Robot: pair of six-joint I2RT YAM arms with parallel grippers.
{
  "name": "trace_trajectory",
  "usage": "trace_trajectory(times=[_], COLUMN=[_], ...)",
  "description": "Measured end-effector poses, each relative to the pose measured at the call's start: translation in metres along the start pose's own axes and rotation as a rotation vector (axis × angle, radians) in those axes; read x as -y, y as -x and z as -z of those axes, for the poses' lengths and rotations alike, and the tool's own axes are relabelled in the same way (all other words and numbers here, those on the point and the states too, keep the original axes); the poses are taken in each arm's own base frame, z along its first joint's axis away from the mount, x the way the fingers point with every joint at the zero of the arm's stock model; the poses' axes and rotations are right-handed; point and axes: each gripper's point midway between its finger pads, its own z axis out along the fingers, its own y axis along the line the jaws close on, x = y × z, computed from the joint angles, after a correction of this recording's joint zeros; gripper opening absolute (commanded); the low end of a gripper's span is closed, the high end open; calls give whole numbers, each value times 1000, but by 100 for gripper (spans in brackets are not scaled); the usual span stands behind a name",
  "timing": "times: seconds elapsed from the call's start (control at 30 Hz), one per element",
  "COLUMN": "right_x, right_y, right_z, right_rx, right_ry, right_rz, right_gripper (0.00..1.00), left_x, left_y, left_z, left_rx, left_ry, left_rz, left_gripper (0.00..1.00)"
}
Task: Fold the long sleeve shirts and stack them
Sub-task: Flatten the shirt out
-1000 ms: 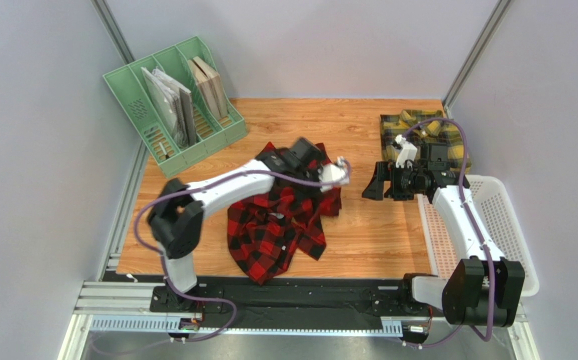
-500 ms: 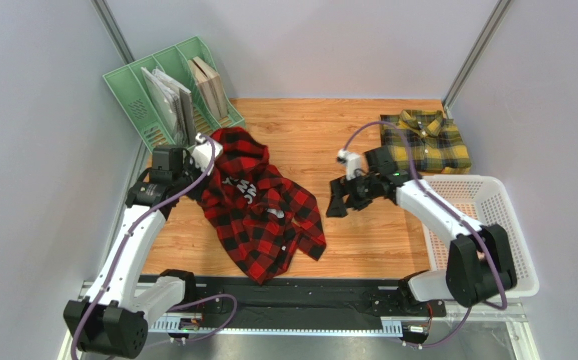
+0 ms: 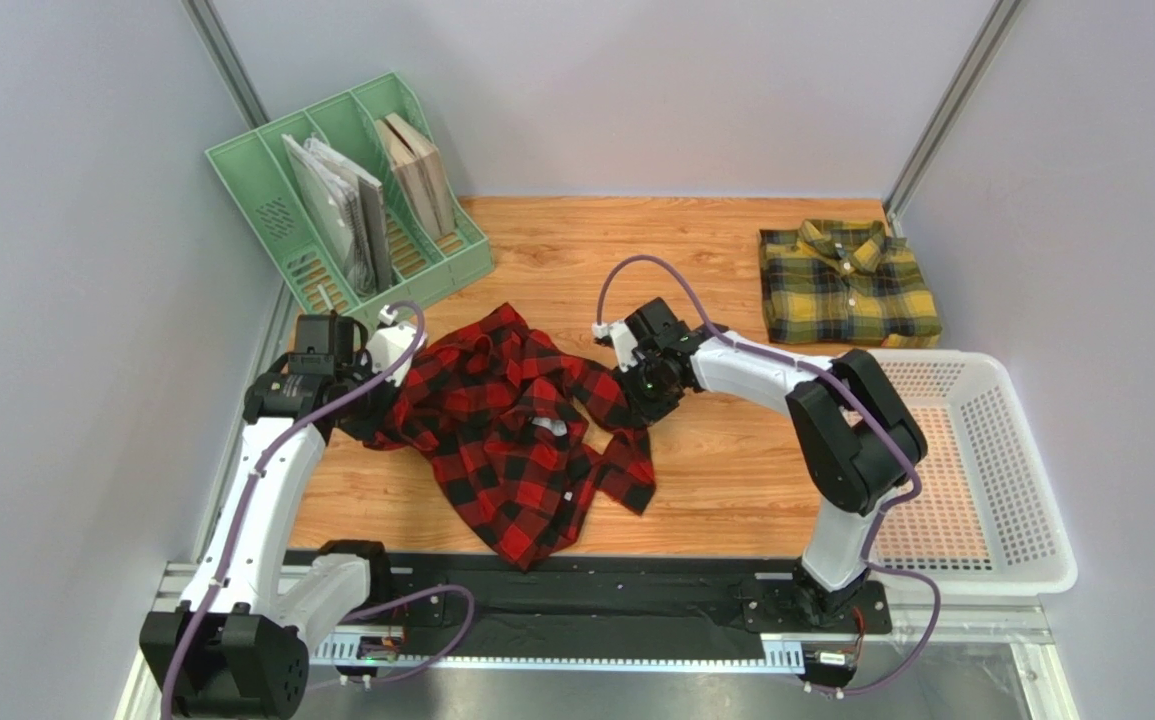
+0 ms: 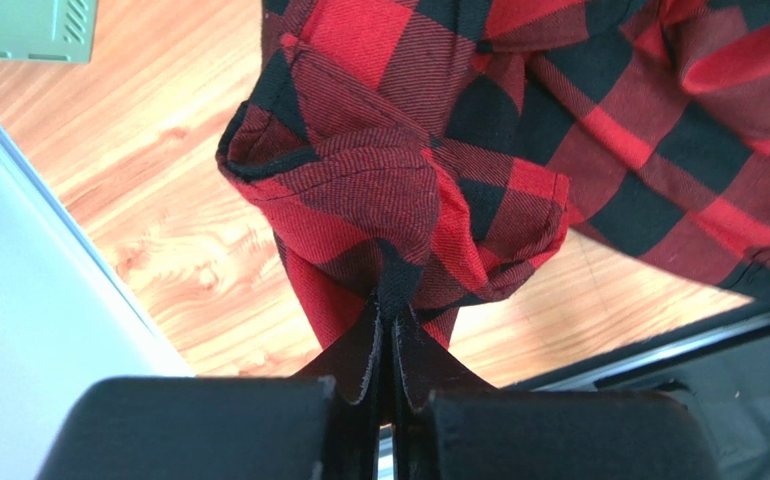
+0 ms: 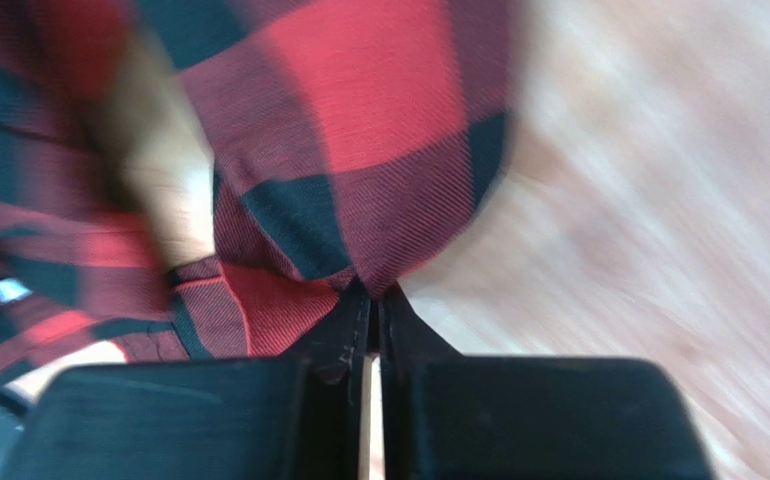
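Your left claw (image 4: 391, 318) pinches one red shirt (image 3: 516, 435) at its left edge, your right claw (image 5: 373, 300), blurred, seemingly its right edge; one yellow shirt (image 3: 846, 282) lies well apart.

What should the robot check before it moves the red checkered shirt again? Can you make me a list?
1. Is the left pincer shut on the red shirt? Ok.
2. Is the right pincer shut on the red shirt? Ok.
3. Is the red shirt lying flat? Not ok, it is bunched.
4. Is the yellow shirt folded and apart from the red one? Ok.
5. Which part of the shirt does each pincer hold? Cannot tell.
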Motion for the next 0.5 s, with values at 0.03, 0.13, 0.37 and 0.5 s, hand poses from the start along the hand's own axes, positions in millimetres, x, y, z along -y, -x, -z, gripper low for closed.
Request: trace_trajectory(times=[0.03,0.13,0.37,0.5], right_x=[5,44,175,206], right_y=[-1,-12,-4,45], right_z=[2,19,142,217], right_rx=[-1,-9,127,303], right_ry=[-9,-81,-322,-438], right_rz=[-9,-61,-237,-202], right_gripper=[0,0,0,0], left_x=[0,0,14,24], left_y=[-2,-3,2,-3], left_z=[1,2,-6,-8], left_rx=[-7,-12,-21,-30], left_ry=[-1,-7,-130,-207], left_rz=[-4,-19,-49,-39], left_gripper=[0,0,0,0])
